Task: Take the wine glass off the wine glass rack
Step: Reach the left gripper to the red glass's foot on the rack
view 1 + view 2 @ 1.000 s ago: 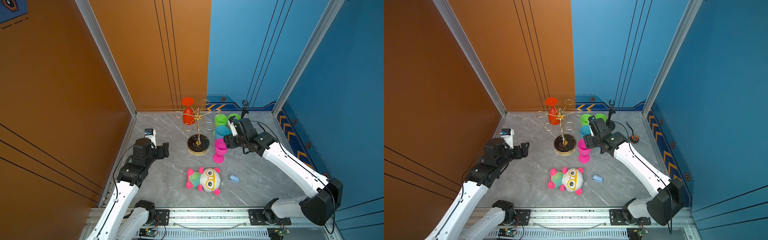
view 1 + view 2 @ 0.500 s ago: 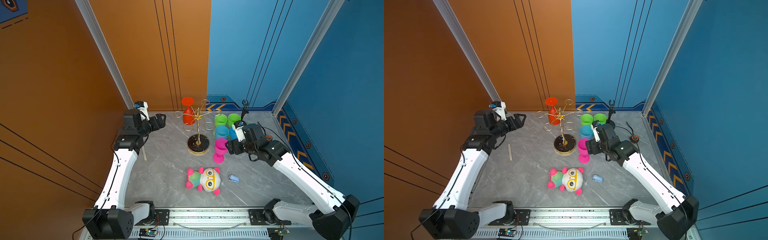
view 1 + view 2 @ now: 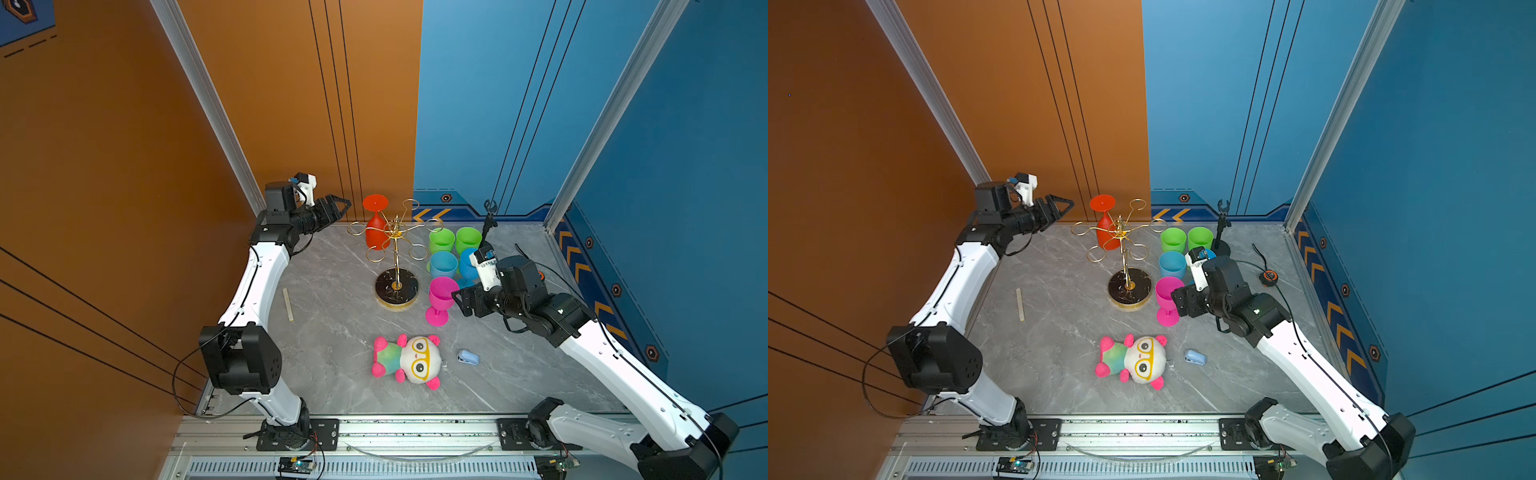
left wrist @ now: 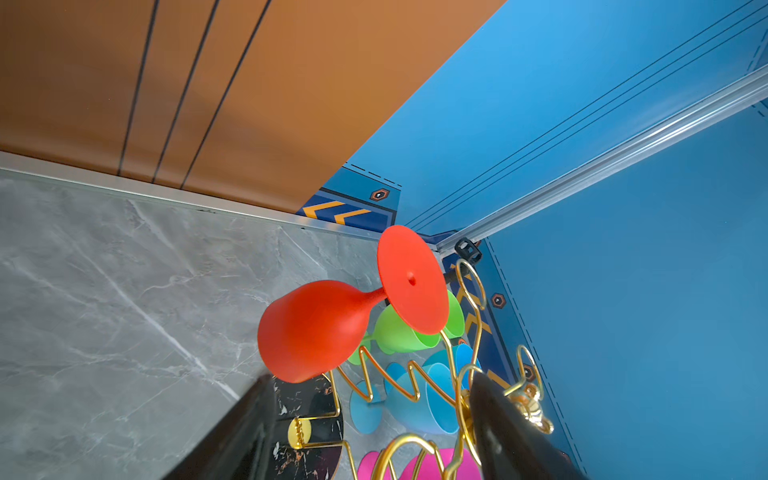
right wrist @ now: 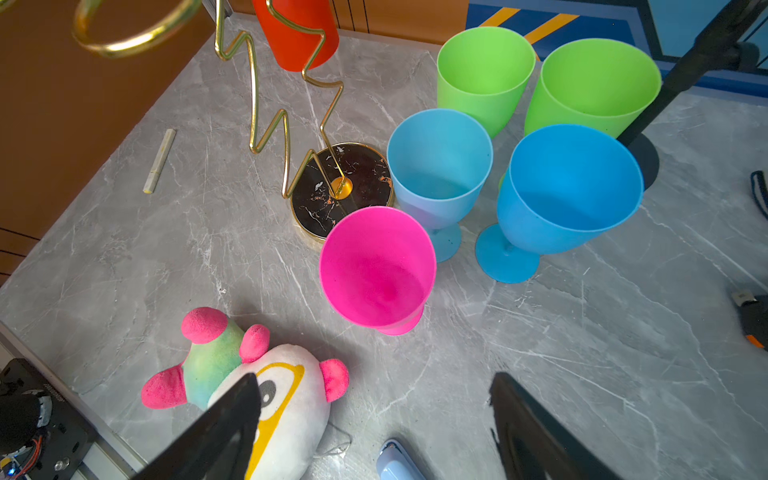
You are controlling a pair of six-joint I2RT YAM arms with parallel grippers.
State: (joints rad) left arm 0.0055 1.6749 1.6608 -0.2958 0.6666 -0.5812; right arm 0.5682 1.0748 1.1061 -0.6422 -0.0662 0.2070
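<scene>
You see the red wine glass [image 3: 376, 235] hanging upside down, foot up, on a far-left loop of the gold wire wine glass rack [image 3: 390, 287]. Your left gripper [image 3: 345, 210] and right gripper [image 3: 459, 303] both gape, holding nothing. Grey marbled table [image 3: 332, 332]; orange wall [image 3: 291, 104] left, blue wall [image 3: 498, 104] right.

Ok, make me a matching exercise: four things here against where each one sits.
1. red wine glass
2. pink wine glass
3. plush toy
4. pale stick

A. upright beside the base of the wine glass rack
B. lying flat, left of the rack
C. hanging upside down on the rack
D. lying in front of the rack, toward the table's front

Pairs: 1-C, 2-A, 3-D, 4-B
</scene>
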